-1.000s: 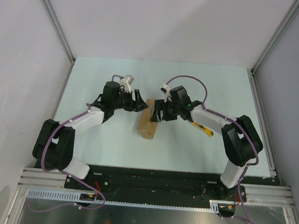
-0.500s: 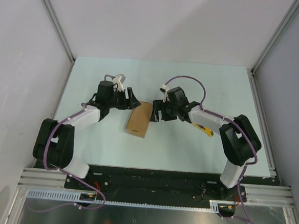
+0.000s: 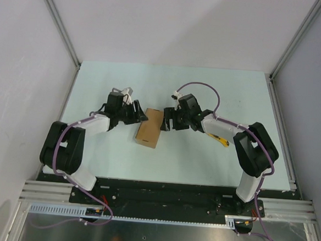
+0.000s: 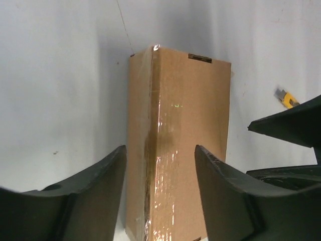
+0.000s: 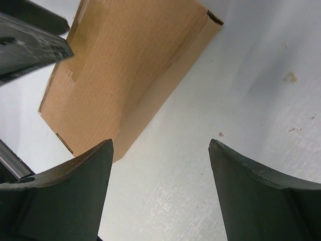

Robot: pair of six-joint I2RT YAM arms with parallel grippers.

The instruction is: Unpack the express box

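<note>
1. The express box (image 3: pixel 149 128) lies flat on the pale desk (image 3: pixel 228 92), near its middle and a little toward the left edge, lid shut, with glossy clear tape along one seam.
2. The left end effector (image 3: pixel 140 114) hangs over the box's far left corner. Its fingers (image 4: pixel 100 186) stand apart, with the box's long edge showing between them. I cannot tell whether they touch the cardboard.
3. The right end effector (image 3: pixel 166 122) sits at the box's far right corner, spread wide, with bare desk between its fingers (image 5: pixel 251 196) and nothing held.
4. A yellow utility knife (image 3: pixel 217 138) lies on the desk under the right arm, well apart from the box.
</note>
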